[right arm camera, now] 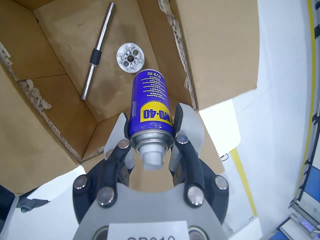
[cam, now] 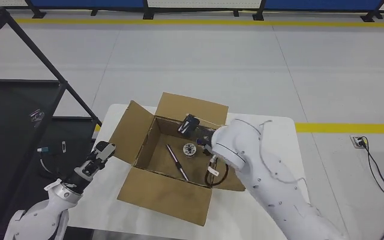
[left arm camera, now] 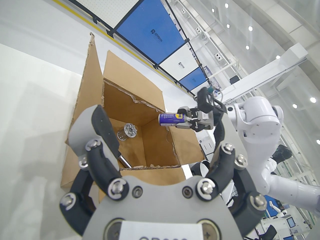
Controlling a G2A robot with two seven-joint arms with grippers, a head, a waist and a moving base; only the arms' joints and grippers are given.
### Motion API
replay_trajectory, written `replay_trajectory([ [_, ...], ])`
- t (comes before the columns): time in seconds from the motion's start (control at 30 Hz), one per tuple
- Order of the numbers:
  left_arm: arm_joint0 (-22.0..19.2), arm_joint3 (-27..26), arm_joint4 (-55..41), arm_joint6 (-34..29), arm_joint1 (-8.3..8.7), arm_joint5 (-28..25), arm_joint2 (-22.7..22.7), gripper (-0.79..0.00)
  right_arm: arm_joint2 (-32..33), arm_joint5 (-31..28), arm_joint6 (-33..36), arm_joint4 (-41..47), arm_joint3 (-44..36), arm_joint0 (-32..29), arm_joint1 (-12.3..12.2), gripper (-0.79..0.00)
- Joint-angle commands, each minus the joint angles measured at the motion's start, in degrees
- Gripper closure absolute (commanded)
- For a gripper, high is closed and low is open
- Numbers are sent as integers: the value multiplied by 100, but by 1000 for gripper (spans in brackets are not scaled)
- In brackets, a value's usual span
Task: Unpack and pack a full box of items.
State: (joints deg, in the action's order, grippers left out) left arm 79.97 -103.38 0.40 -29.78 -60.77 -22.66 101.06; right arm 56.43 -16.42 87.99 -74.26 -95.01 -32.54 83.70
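An open cardboard box [cam: 144, 192] stands on the white table [cam: 270, 129]. On its floor lie a metal rod with a black sleeve [right arm camera: 98, 51] [cam: 177, 162] and a round metal part [right arm camera: 130, 57] [cam: 189, 149]. My right gripper [right arm camera: 151, 116] is shut on a blue and yellow spray can [right arm camera: 150, 101], held above the box's far inner corner, cap end toward the wrist. The left wrist view shows the can [left arm camera: 171, 119] held over the box rim. My left gripper [left arm camera: 160, 131] [cam: 102, 153] is open, holds nothing, and sits outside the box by its left flap.
The box flaps [cam: 129, 129] stand spread outward on all sides with torn edges. A black metal frame [cam: 36, 54] and a dark rack stand left of the table. Bare table surface [cam: 108, 204] lies around the left gripper and right of the box.
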Motion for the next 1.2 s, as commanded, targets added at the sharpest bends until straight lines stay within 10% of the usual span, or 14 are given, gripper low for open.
replay_trajectory([
  [0.0,-10,7,6,-12,3,2,-15,-785,378,17,1,-328,-846,-641,-131,0],
  [0.43,-49,5,64,-90,9,30,-228,-785,2702,843,1,-1640,-2623,-3024,-540,0],
  [0.73,-115,-27,136,-85,8,53,-398,-785,3272,78,1,-955,-787,-2442,-670,0],
  [1.17,-115,-27,136,-85,8,53,-398,-785,3272,78,1,-955,-787,-2442,-670,0],
])
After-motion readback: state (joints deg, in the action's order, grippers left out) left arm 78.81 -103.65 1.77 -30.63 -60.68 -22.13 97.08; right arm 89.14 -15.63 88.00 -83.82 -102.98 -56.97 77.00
